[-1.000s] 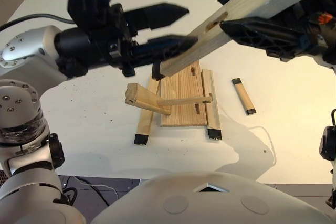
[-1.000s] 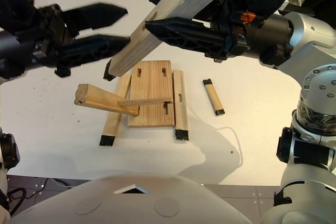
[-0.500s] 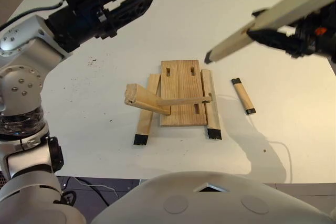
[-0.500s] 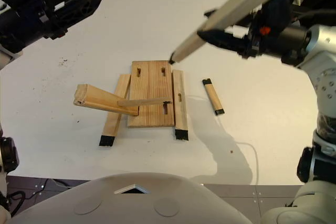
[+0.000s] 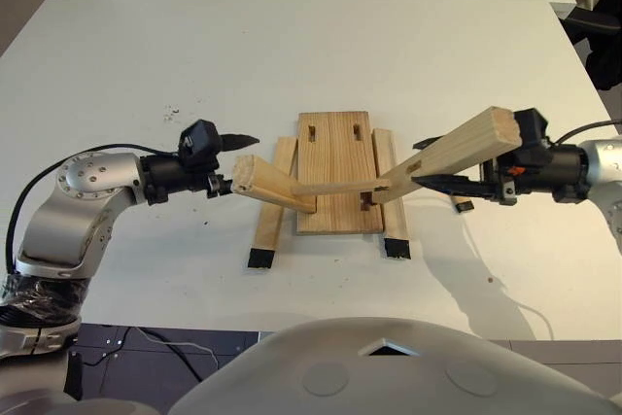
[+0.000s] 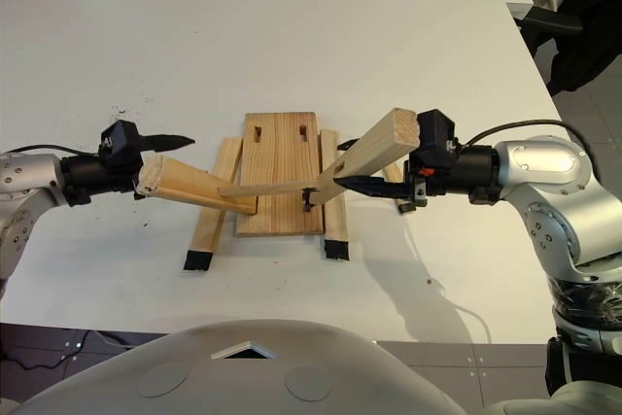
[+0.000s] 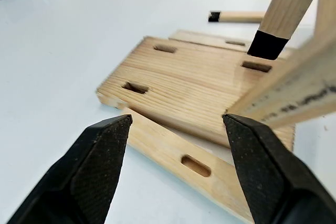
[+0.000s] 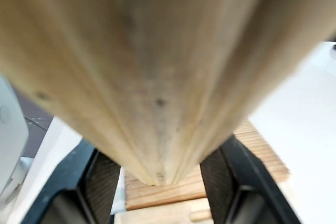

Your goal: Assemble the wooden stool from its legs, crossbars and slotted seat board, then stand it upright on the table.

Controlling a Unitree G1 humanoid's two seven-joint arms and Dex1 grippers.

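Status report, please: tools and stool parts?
Left tool open by tilted leg. Right tool shut on second leg, its foot at crossbar end. Seat board flat beneath.

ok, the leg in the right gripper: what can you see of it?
The leg is pale, square-section wood with a bare upper end and a black cap on the lower end. The right gripper is shut on it partway along, one finger on each side. It is tilted, with the bare end high toward the robot's right and the capped end low over the seat board, beside a slot and close to the free end of the crossbar. I cannot tell whether the cap touches the board.
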